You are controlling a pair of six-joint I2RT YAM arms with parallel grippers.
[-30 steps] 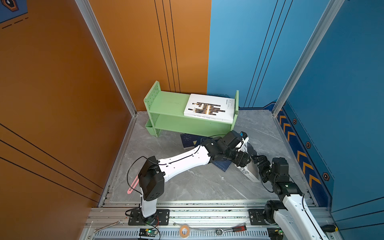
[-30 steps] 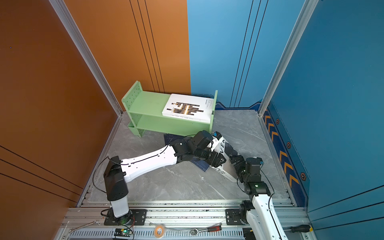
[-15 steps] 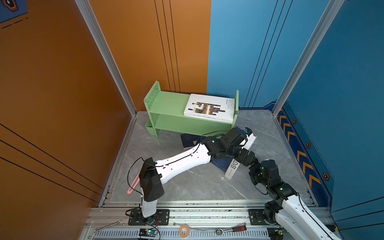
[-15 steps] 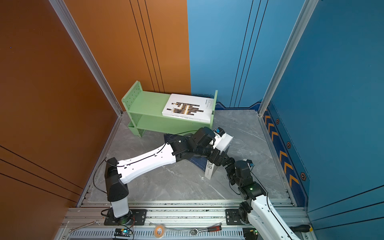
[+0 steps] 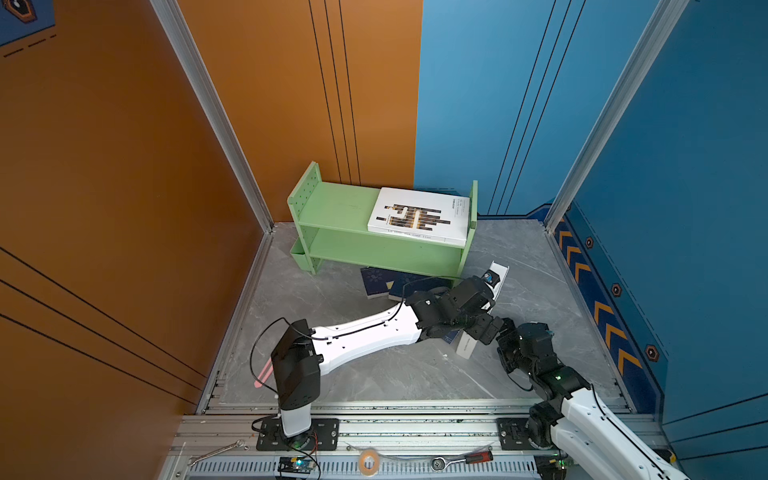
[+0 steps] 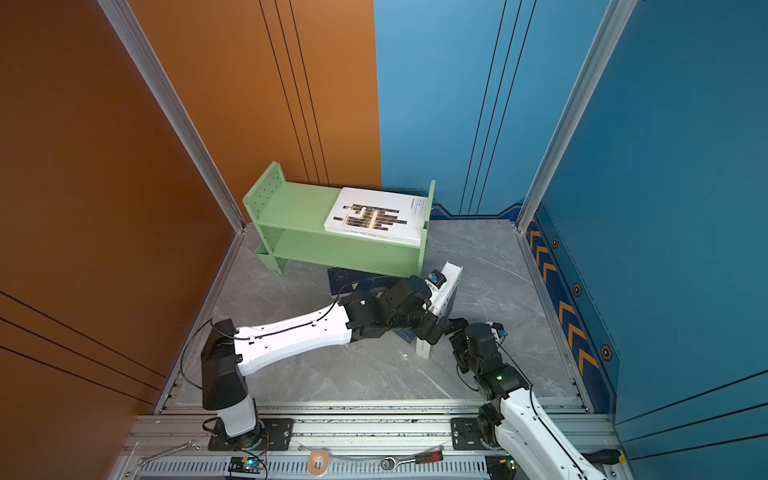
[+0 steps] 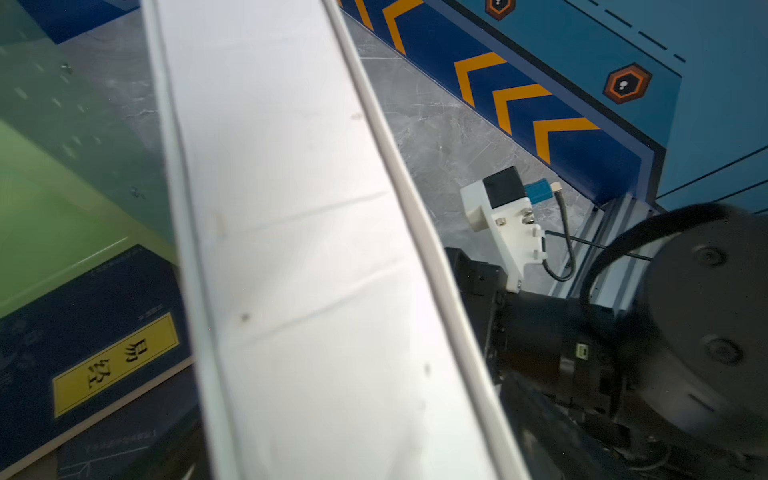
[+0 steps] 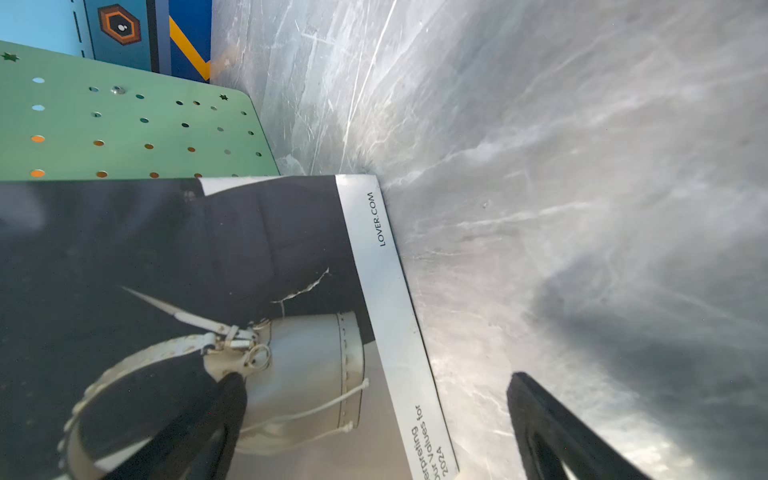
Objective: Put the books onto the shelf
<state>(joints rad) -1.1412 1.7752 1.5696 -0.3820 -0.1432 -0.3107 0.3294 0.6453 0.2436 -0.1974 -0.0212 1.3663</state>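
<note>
The light green shelf [image 5: 340, 208] [image 6: 297, 208] stands at the back, with a white book with a black-gold pattern [image 5: 419, 216] [image 6: 374, 216] flat on its top tier. The white LOVER book [image 5: 465, 348] [image 6: 449, 280] [image 8: 249, 249] stands on edge on the floor. My left gripper [image 5: 478, 330] [image 6: 432, 332] reaches over it. Its page edge [image 7: 291, 249] fills the left wrist view and hides the jaws. My right gripper [image 8: 376, 378] [image 5: 500, 330] is open, one finger over the cover, one over bare floor. Navy books [image 5: 376, 282] [image 6: 345, 276] [image 7: 104, 332] lie before the shelf.
Orange wall left, blue walls behind and right with a chevron skirting [image 5: 602, 316]. The shelf's peg-holed side panel [image 8: 124, 124] is close beside the LOVER book. A wrench [image 5: 216, 453], tape roll [image 5: 368, 461] and ratchet [image 5: 461, 459] lie on the front rail.
The LOVER book has gone from lying tilted to standing on its edge. My right arm has moved left toward the left gripper. The left arm has shifted slightly with the book.
</note>
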